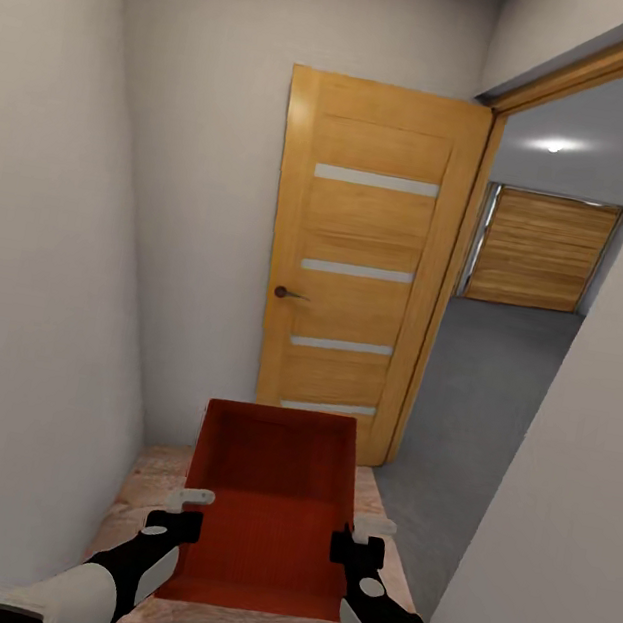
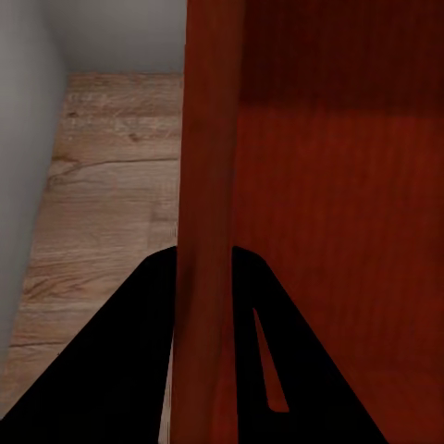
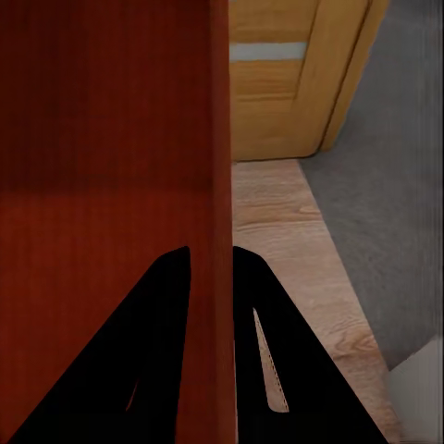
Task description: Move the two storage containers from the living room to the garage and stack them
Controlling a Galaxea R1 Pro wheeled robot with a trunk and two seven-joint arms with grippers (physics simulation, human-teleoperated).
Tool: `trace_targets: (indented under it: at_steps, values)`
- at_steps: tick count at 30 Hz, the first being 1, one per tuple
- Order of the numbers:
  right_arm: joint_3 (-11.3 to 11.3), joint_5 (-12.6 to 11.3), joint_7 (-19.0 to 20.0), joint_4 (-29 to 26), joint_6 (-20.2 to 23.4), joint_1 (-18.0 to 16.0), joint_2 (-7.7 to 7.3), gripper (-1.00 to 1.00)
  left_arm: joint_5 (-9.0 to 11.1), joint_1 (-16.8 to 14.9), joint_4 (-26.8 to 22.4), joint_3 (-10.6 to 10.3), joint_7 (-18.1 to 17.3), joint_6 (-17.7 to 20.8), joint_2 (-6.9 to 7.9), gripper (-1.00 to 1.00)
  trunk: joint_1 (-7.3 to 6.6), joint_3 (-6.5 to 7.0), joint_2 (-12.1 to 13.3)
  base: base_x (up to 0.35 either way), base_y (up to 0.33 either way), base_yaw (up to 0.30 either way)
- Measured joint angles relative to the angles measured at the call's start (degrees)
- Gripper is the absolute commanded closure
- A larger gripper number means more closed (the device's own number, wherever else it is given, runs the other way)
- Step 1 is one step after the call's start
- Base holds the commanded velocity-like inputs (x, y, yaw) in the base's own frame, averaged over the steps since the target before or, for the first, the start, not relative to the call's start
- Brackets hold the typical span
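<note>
Head view: the storage container (image 1: 267,517) rides between both arms, left fingers (image 1: 191,499) and right fingers (image 1: 372,526) clamped over opposite walls. Keep it level while turning right past the open door (image 1: 357,279) onto the garage's concrete floor (image 1: 464,428).

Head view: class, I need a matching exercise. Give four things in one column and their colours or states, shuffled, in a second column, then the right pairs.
Things
1. bin
2. door
3. garage floor
4. left gripper

Colours or states
A. grey
B. shut on a bin wall
C. orange-red, held by both arms
D. light wood, swung open

Pairs: 1-C, 2-D, 3-A, 4-B
</note>
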Motion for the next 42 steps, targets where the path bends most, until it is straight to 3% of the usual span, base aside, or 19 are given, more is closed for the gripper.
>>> trace_targets:
  at_steps: [13, 21, 42]
  values:
    - [0.1, -0.2, 0.0, 0.0, 0.0, 0.0, 0.00, 1.00, -0.1, 0.0, -0.1, 0.1, 0.0, 0.1, -0.01, 1.00, 0.00, 0.00, 0.0, 0.008, 0.004, -0.275]
    - [0.3, -0.7, 0.1, 0.1, 0.0, 0.0, -0.02, 1.00, -0.3, 0.0, -0.1, 0.1, 0.1, 0.4, -0.04, 1.00, -0.02, 0.00, 0.0, 0.208, 0.182, -0.268]
    - [0.6, -1.0, 0.1, 0.1, 0.0, 0.0, 0.00, 1.00, -0.4, 0.0, -0.1, 0.1, 0.0, 0.4, -0.03, 1.00, -0.03, 0.00, 0.0, 0.255, 0.218, -0.020]
